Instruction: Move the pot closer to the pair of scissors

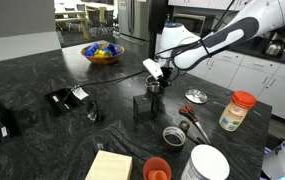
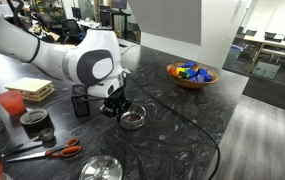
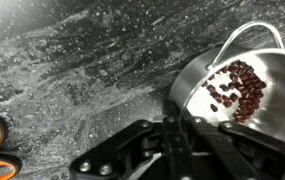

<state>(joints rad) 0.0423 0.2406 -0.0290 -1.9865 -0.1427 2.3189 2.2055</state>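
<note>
Silver pot sits just beside the gripper, held by its fingertips.

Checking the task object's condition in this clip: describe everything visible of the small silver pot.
The pot is small, round and straight-sided, shiny silver metal with a thin rim and a thin wire handle rising from it. Dark brown bean-like pieces lie inside. It seems to rest upright on the dark marbled counter, directly under the gripper, whose fingers reach its rim and clamp it.
</note>
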